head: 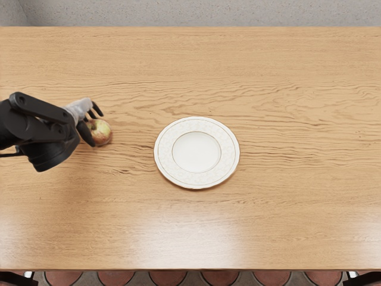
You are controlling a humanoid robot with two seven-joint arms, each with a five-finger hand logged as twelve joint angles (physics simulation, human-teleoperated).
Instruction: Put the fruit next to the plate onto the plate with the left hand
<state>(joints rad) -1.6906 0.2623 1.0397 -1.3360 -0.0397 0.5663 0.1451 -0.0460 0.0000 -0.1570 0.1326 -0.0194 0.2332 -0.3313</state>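
Head view: left hand [85,122] at fruit [102,132], fingers [95,111] spread, empty.
Centre your grasp, then carry to plate [229,152], 3 o'clock.

A light-brown wooden table [286,77] with wavy grain fills almost the whole head view. A round white plate with a pale patterned rim [164,152] sits near the table's middle, with nothing on it. Well to its left, apart from it, a small yellow-red apple [102,132] rests on the wood. The black left arm [36,134] comes in from the left edge, and its grey left hand [83,119] lies against the apple's left side, covering that edge. Whether it grips the fruit cannot be told.
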